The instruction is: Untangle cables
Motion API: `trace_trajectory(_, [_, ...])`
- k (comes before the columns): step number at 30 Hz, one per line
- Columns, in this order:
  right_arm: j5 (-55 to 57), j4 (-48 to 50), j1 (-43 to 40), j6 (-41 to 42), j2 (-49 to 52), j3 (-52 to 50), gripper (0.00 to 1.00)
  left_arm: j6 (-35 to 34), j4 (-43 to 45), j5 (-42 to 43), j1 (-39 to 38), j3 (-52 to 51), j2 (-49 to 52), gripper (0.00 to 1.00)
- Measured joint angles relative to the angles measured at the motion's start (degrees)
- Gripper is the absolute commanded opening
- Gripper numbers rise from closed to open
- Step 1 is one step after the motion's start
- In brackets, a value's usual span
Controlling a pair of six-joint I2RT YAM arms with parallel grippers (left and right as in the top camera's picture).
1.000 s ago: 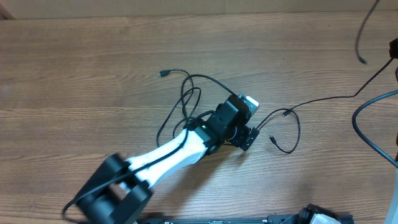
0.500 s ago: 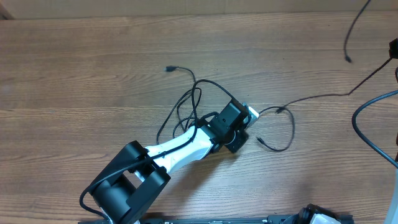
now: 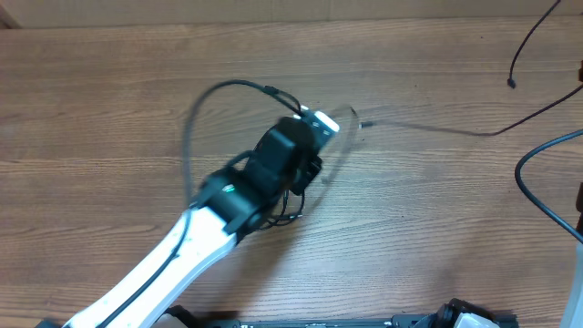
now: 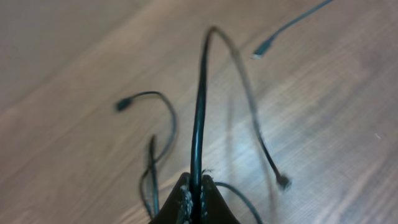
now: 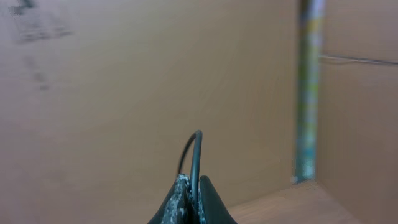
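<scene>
Two black cables are being pulled apart now. A second ago the left arm (image 3: 228, 196) sat lower and more to the right on the bench (image 3: 91, 109). Its fingers were wide open over a messy bunch of loops. Now that arm has swung up and to the left, and its fingers have snapped shut.

The bunch has opened up. The arm's own cable (image 3: 193, 137) makes a big round bow just left of the left fingers. One of the two black cables runs almost straight away to the right of them. That looks good for the job, because there are fewer loops. A few small loops still sit close under the arm, so I think the cables are not free of each other yet.

The left fingers (image 4: 186, 198) are closed tight on a black cable. It stands up from between them and bends over. A small plug (image 4: 121, 104) lies on the bench up and to the left of them.

The right fingers (image 5: 182, 198) are closed tight too. A thin black cable pokes up between them in a little loop. They are out of the overhead view. I cannot tell which of the two cables they hold.
</scene>
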Motion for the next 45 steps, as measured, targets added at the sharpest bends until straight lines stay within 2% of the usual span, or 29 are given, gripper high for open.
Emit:
trace_trajectory(6, [10.86, 5.64, 0.0, -6.75, 0.22, -1.18, 0.04, 0.0, -7.67, -0.28, 1.97, 0.17, -1.6, 0.04])
trace_trajectory(12, [21.22, 12.0, 0.0, -16.39, 1.66, -1.18, 0.04, 0.0, -9.18, 1.81, 1.97, 0.11, -1.31, 0.04])
trace_trajectory(15, [25.0, 14.49, -0.13, -19.78, 3.72, -1.18, 0.04, 0.02, -9.25, 2.14, 1.97, 0.11, -1.31, 0.13])
trace_trajectory(17, [26.69, 15.76, -0.66, -21.88, 5.68, -1.18, 0.04, 0.02, -9.77, 2.27, 1.97, 0.11, -1.29, 0.15])
trace_trajectory(27, [28.98, 21.92, -13.46, -24.98, 18.75, -1.2, 0.04, -0.02, -13.44, 2.47, 1.97, 0.11, -1.31, 0.17])
trace_trajectory(32, [28.89, 21.07, -21.05, -24.96, 24.22, -1.2, 0.04, -0.02, -13.38, 2.47, 1.97, 0.11, -1.31, 0.18])
trace_trajectory(41, [27.3, 4.76, -29.29, -21.09, 39.21, -1.2, 0.05, -1.64, -13.0, 2.47, 1.97, 0.09, -1.29, 0.23])
trace_trajectory(43, [26.62, 1.66, -29.94, -18.53, 42.8, -1.31, 0.18, -1.79, -12.83, 2.47, 1.97, 0.09, -1.31, 0.24])
trace_trajectory(44, [26.21, 0.2, -30.16, -17.42, 44.13, -1.42, 0.31, -1.81, -12.72, 2.47, 1.97, 0.09, -1.31, 0.24])
trace_trajectory(45, [25.77, -1.2, -30.25, -15.8, 45.33, -1.55, 0.56, -1.81, -12.59, 2.47, 1.97, 0.09, -1.29, 0.25])
